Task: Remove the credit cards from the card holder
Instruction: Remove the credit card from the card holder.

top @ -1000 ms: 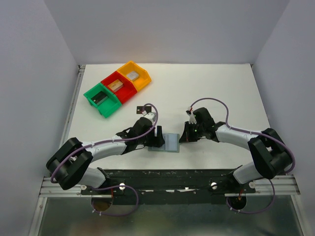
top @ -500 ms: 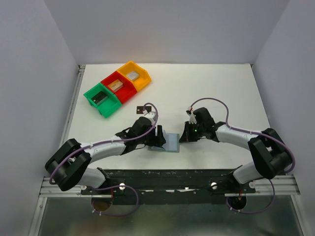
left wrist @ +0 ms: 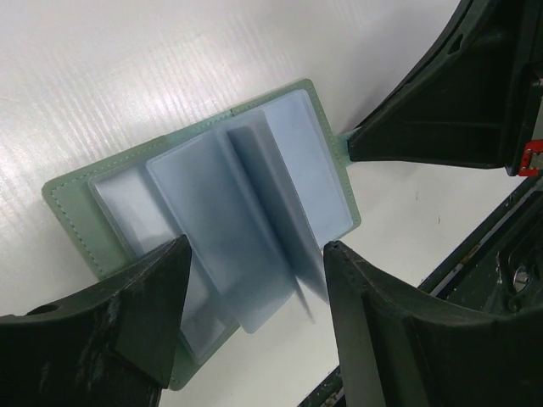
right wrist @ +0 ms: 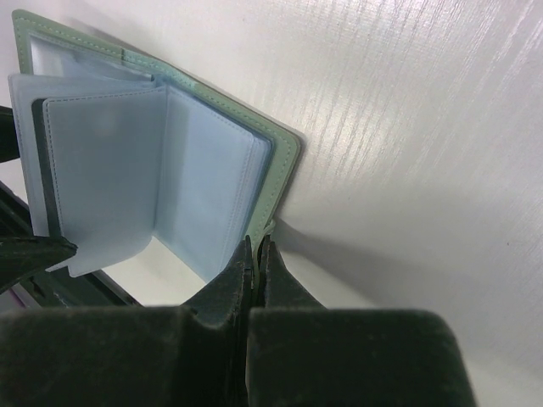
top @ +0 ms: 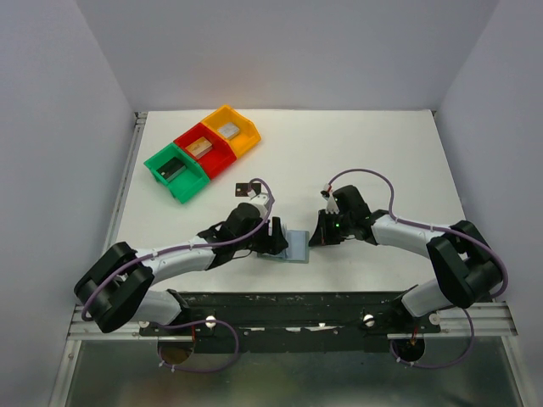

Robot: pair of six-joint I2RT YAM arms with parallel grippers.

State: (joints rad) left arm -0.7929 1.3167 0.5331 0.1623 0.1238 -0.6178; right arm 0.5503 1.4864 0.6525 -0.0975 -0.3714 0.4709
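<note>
My right claw [right wrist: 254, 259] clenched on the card holder [left wrist: 102, 191] tab [left wrist: 344, 142], pinning it down; my left claw [left wrist: 254, 254] spread wide, sleeves [left wrist: 212, 220] between its jaws; sleeves probably floppy, slick, light; pinch a card's exposed edge; a dark card lies on the table behind my left claw.

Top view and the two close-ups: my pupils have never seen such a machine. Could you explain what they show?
Two robot arms are bolted at the near edge of a white table. The top view looks down from above; each close-up comes from a camera on one wrist. On the table lie an open green card holder and red, green and yellow bins holding tan, black and grey blocks. The right gripper is shut on the holder's tab; the left gripper hangs open over its pale sleeves.
</note>
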